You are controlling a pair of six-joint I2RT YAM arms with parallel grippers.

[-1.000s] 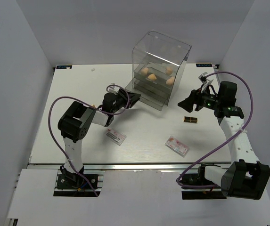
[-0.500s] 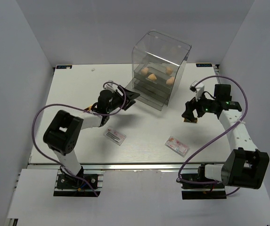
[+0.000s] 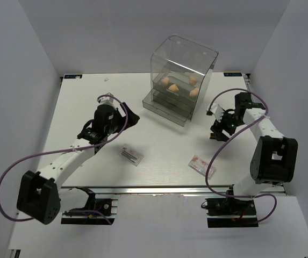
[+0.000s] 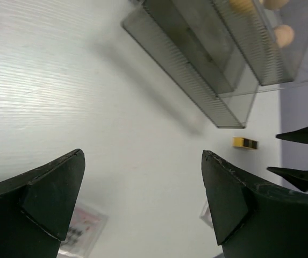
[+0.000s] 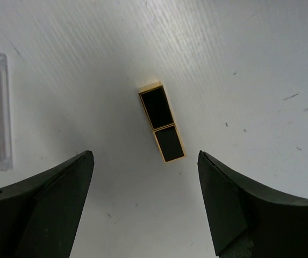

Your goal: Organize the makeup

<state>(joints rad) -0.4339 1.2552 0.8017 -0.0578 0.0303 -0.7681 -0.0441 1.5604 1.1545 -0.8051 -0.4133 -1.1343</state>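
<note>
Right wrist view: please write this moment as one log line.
right end effector: open above a dark-and-gold tube, no contact | left end effector: open, empty | tube: on table | phase: pre-grasp

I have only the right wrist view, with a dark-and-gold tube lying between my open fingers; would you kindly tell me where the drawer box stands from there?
Observer: Seen from above, the clear drawer box stands at the far middle of the table, to the left of your right gripper.
Operator: Thank you. Is anything inside it?
Observer: Yes, four peach sponges lie inside it, on an upper level.
Operator: And what is the other arm doing?
Observer: The left gripper is open and holds nothing, out over the table to the left of the box.
</note>
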